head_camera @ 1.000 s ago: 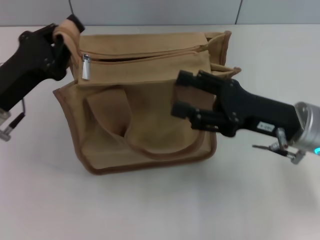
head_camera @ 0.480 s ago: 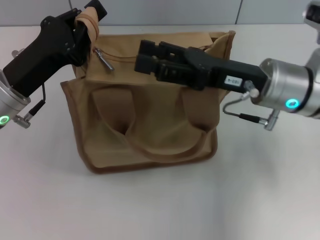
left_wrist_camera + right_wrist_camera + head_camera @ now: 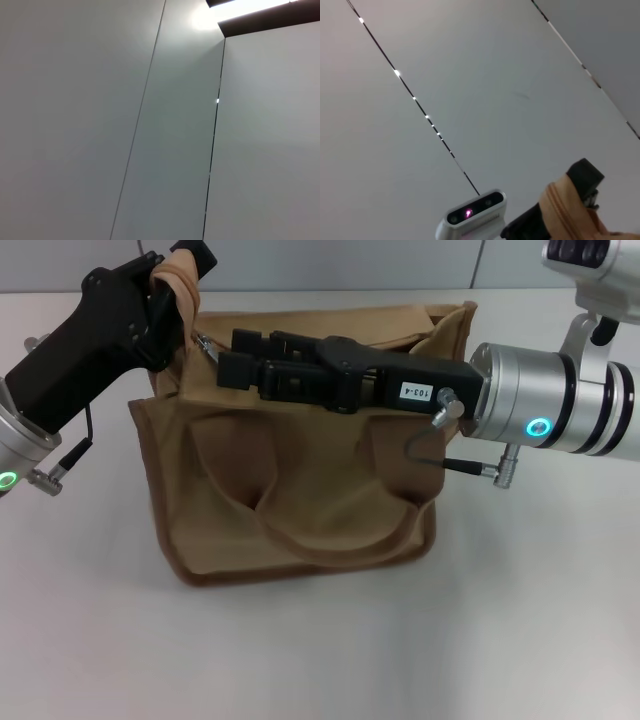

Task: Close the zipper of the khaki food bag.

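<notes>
**A:** What is the bag (image 3: 290, 490) made of?

**B:** Soft tan canvas with darker brown trim along the edges, boxy, standing upright on a plain white table (image 3: 320, 650). One looped handle (image 3: 300, 515) droops in a curve down the near face. A second tan loop (image 3: 178, 280) is at the top left corner, bunched in the left gripper (image 3: 175, 285).

**A:** So the left gripper has hold of it?

**B:** Yes, its black fingers are closed around that fabric loop, holding the corner up. The right wrist view shows the same thing from behind: tan cloth (image 3: 570, 212) pinched in a black fingertip.

**A:** And the zipper (image 3: 400, 340)?

**B:** It runs along the bag's top panel, mostly hidden under the right arm. Its small shiny silver pull (image 3: 207, 343) lies near the left end, just beside the left gripper.

**A:** Where is the right gripper (image 3: 228, 355)?

**B:** Stretched flat across the bag's top, reaching leftward. Its two black fingers are wide open, and their tips are just beside the pull. I cannot tell whether they touch it.

**A:** Any room around the bag?

**B:** Bare table in front and on both sides; grey wall panels (image 3: 300, 262) stand behind. The left wrist view shows only those panels.

**A:** Count?

**B:** One bag, one handle, one pull, two grippers.
</notes>
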Robot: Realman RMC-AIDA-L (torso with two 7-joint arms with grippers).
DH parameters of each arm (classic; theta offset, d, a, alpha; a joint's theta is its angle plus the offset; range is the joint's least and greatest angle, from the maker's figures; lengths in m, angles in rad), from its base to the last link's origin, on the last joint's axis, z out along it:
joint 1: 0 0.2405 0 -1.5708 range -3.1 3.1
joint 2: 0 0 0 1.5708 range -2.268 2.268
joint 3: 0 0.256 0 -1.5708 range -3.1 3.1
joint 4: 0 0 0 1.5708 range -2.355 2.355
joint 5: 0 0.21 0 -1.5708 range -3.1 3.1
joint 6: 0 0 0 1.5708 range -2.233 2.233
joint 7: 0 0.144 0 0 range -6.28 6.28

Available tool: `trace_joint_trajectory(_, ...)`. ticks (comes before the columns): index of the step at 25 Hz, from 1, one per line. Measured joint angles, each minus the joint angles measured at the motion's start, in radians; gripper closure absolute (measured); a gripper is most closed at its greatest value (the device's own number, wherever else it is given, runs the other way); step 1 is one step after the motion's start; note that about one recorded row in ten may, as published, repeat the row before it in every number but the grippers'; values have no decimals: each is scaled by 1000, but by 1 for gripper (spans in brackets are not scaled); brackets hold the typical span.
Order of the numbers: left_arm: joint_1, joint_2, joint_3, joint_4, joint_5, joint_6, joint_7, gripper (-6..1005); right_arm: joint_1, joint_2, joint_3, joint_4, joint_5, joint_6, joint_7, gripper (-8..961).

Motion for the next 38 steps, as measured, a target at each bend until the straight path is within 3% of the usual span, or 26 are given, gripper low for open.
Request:
trace_joint_trajectory(8, -8, 0, 1, -1, 5, 6, -1, 1000, 20, 0, -58, 2, 5, 20, 17, 122)
trace_joint_trajectory(23, -21, 0, 6, -13, 8, 16, 7, 1000, 20, 0, -58, 0, 5, 25, 19, 149)
trace_joint_trajectory(33, -45, 0, 12, -20, 8, 15, 8, 1001, 30, 0, -61, -7, 4, 17, 26, 537)
trace_joint_trajectory(38, -48, 0, 12, -23, 5, 8, 10, 1000, 24, 0, -51, -8, 4, 33, 22, 529)
